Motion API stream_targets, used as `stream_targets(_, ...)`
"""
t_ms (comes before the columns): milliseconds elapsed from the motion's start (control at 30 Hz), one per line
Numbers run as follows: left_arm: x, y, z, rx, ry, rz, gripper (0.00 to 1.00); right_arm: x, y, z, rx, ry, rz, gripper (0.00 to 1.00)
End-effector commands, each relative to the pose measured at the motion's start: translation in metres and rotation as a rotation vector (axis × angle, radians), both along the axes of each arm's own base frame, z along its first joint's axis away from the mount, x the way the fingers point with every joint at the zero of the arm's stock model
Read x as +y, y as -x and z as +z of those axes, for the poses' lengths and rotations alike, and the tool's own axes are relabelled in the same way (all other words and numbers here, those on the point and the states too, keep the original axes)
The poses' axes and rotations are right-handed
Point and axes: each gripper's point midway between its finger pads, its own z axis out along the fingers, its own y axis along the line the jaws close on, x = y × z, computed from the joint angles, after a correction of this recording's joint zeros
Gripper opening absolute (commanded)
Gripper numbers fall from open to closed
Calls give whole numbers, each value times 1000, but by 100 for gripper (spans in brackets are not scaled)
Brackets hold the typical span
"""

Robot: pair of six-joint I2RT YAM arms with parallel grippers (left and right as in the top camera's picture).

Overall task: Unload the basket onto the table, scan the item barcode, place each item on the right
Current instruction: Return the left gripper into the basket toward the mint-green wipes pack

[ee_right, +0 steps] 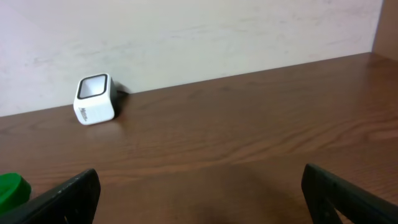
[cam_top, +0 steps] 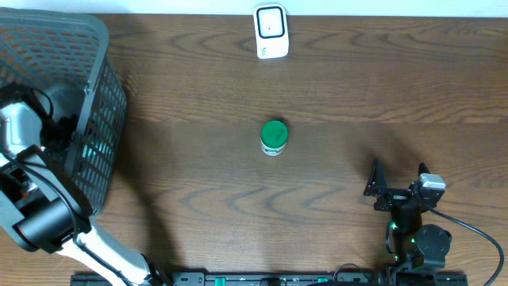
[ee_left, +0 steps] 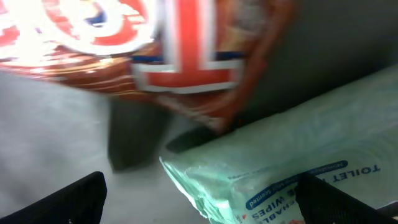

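A dark brown, wood-grained table point(cam_top: 198, 199) is seen across the overhead view, bounded at its far edge by a pale wall point(ee_right: 186, 31). A white scanner point(cam_top: 271, 32) with a dark-framed window is set near that far edge, well apart from everything else; a green-lidded jar point(cam_top: 274, 137) is stood upright at the middle of the table, between scanner and robot, touched by nothing. A grey mesh basket point(cam_top: 99, 87) is placed at the far left corner, and the left arm is reached down into it; there the left gripper point(ee_left: 199, 208) is held with its jaws spread wide and nothing grasped, close over a pale green pack of wipes point(ee_left: 298, 155); a red, white and blue snack bag point(ee_left: 155, 50), blurred, is seen behind the pack. The basket's mesh wall is interposed between those goods and the scanner. The right gripper point(cam_top: 397, 176) is held raised at the near right, jaws released and empty, faced towards the scanner.
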Motion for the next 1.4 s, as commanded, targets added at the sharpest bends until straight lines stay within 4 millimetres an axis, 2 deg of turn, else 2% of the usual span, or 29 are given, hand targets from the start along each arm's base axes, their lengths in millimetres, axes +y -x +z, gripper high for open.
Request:
stream_targets(0, -11, -4, -26, 44, 21, -46, 98, 1, 0, -1, 1, -10, 5, 99)
stream_targets(67, -14, -2, -36, 67, 37, -46, 97, 1, 0, -1, 1, -10, 5, 99)
stream_targets(100, -16, 0, -42, 81, 48, -47, 84, 2, 0, -1, 1, -10, 5, 99)
stream_targets(133, -19, 4, -48, 104, 63, -49, 63, 1, 0, -1, 1, -10, 5, 99)
stream_targets(167, -23, 10, -56, 133, 82, -50, 32, 1, 0, -1, 1, -10, 5, 99)
stream_targets(233, -27, 17, -65, 163, 103, -51, 7, 1, 0, -1, 1, -10, 4, 99)
stream_targets(333, -28, 18, -62, 153, 114, -82, 7, 1, 0, -1, 1, -10, 5, 99)
stream_targets(400, -23, 16, -48, 134, 108, -79, 8, 2, 0, -1, 1, -10, 5, 99)
stream_targets(467, -12, 13, -24, 95, 92, -55, 7, 2, 0, -1, 1, -10, 5, 99)
stream_targets(633, 22, 7, 74, -116, -23, 22, 7, 1, 0, -1, 1, -10, 5, 99)
stream_targets(800, 38, 23, 165, -325, -192, 80, 7, 1, 0, -1, 1, -10, 5, 99)
stream_targets(933, 30, 37, 215, -432, -285, 88, 7, 1, 0, -1, 1, -10, 5, 99)
stream_targets(1067, 3, 40, 259, -591, -290, 48, 7, 2, 0, -1, 1, -10, 5, 99)
stream_targets(1200, -19, 44, 294, -721, -293, 14, 7, 2, 0, -1, 1, -10, 5, 99)
stream_targets(1300, -23, 50, 309, -760, -342, 16, 8, 2, 0, -1, 1, -10, 5, 99)
stream_targets(1333, -20, 52, 310, -751, -359, 23, 33, 1, 0, -1, 1, -10, 5, 99)
stream_targets(1367, -16, 55, 308, -732, -379, 35, 49, 1, 0, -1, 1, -10, 5, 99)
